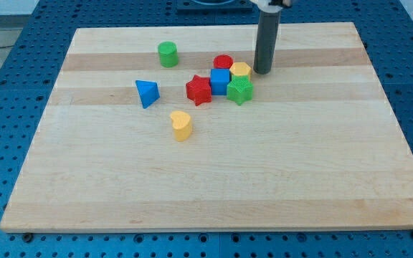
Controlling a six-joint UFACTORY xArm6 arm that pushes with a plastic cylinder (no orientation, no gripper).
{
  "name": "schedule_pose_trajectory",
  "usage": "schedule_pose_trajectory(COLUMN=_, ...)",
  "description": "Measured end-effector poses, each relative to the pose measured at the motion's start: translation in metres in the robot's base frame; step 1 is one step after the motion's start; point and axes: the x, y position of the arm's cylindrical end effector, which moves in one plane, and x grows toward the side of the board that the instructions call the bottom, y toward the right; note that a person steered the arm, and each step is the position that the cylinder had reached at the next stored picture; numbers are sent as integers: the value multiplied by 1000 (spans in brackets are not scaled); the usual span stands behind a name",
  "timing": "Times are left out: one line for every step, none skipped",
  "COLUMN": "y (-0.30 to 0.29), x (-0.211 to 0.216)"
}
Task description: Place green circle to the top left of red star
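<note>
The green circle (168, 54) stands alone near the view's top, up and to the left of the red star (199, 89). The red star lies at the left end of a tight cluster with a blue cube (220, 81), a red circle (224, 62), a yellow block (241, 70) and a green star (240, 91). My tip (262, 71) rests on the board just right of the yellow block, far right of the green circle.
A blue triangle (147, 93) lies left of the red star. A yellow heart (181, 125) lies below and left of it. The wooden board (214, 179) sits on a blue perforated table (6, 86).
</note>
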Motion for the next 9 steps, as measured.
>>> schedule_pose_trajectory(y=-18, x=-43)
schedule_pose_trajectory(y=-87, x=-67)
schedule_pose_trajectory(y=-162, x=-70)
schedule_pose_trajectory(y=-201, x=-63)
schedule_pose_trajectory(y=-211, x=-42)
schedule_pose_trajectory(y=-210, x=-32)
schedule_pose_trajectory(y=-211, x=-13)
schedule_pose_trajectory(y=-206, x=-2)
schedule_pose_trajectory(y=-189, x=-1)
